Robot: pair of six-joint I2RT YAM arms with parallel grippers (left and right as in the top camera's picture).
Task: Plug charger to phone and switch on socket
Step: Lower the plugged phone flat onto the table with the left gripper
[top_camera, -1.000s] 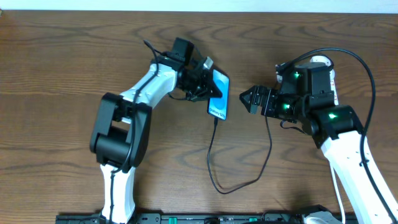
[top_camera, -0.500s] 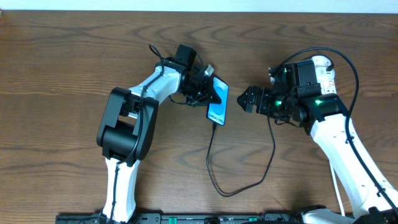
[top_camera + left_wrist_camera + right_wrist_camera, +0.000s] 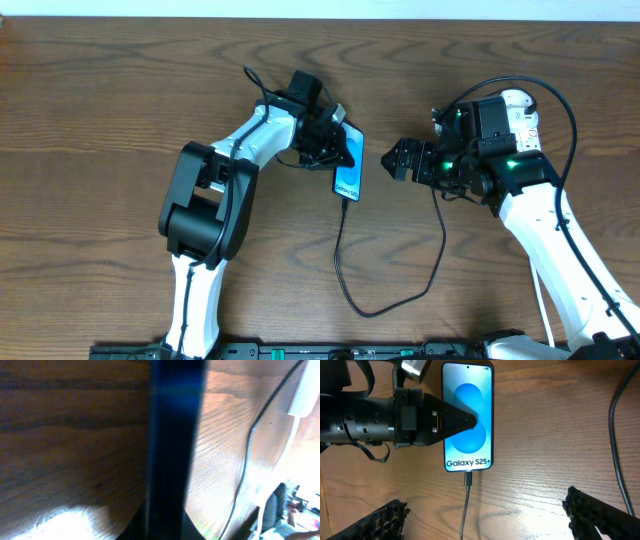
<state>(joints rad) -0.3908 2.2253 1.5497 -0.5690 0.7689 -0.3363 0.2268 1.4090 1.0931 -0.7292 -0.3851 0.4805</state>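
Note:
The phone (image 3: 349,171) lies mid-table with its screen lit blue; the right wrist view shows it too (image 3: 468,390). My left gripper (image 3: 338,152) is shut on the phone's left side, its fingers (image 3: 451,423) reaching over the screen. In the left wrist view the phone (image 3: 172,435) is a dark blue band seen edge-on. The charger cable (image 3: 345,262) loops down and back up to the right. Its tip (image 3: 468,479) sits in the phone's bottom port. My right gripper (image 3: 398,161) is open and empty, right of the phone. The white socket (image 3: 518,103) is mostly hidden behind my right arm.
The cable's loop (image 3: 375,308) lies near the table's front edge. Its rising part (image 3: 441,220) passes under my right wrist and shows at the right of the right wrist view (image 3: 615,435). A black rail (image 3: 330,350) runs along the front.
My left arm has swung its elbow right and the phone has shifted slightly down-left. My right arm drew in a little a second ago and has since held still.

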